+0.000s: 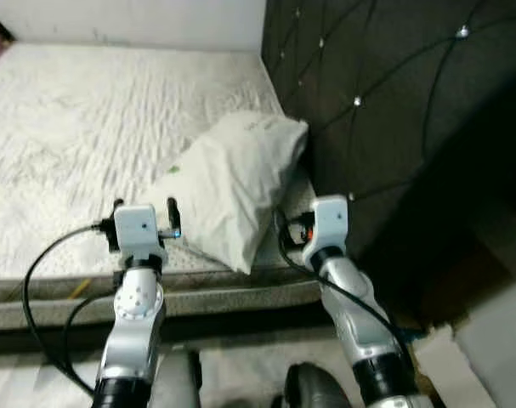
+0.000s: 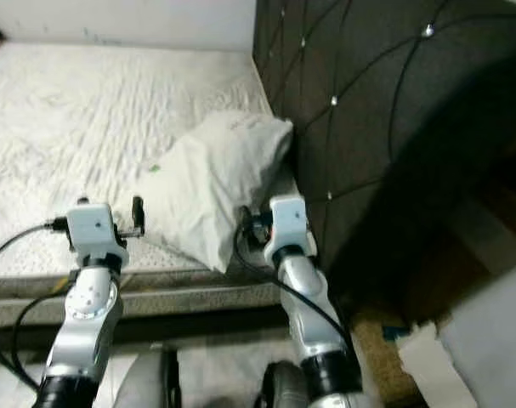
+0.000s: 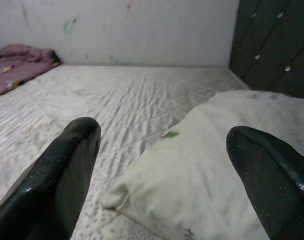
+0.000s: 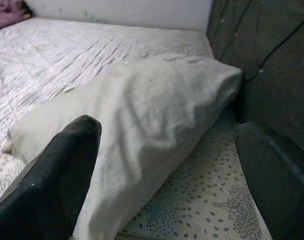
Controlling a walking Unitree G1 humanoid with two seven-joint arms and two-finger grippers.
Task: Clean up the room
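White pillow [image 1: 232, 183] lies on the bed [image 1: 87, 136], its far end against the dark tufted headboard [image 1: 385, 93]. My left hand [image 3: 167, 175] and right hand [image 4: 167, 175] both released, fingers spread, hovering just short of the pillow. Purple bundle [image 3: 19, 62], perhaps cloth, at the mattress's far corner.

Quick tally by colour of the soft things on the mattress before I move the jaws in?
White: 1, the pillow by the dark headboard.
Purple: 1, the bundled cloth at the far corner of the mattress.
Total: 2.
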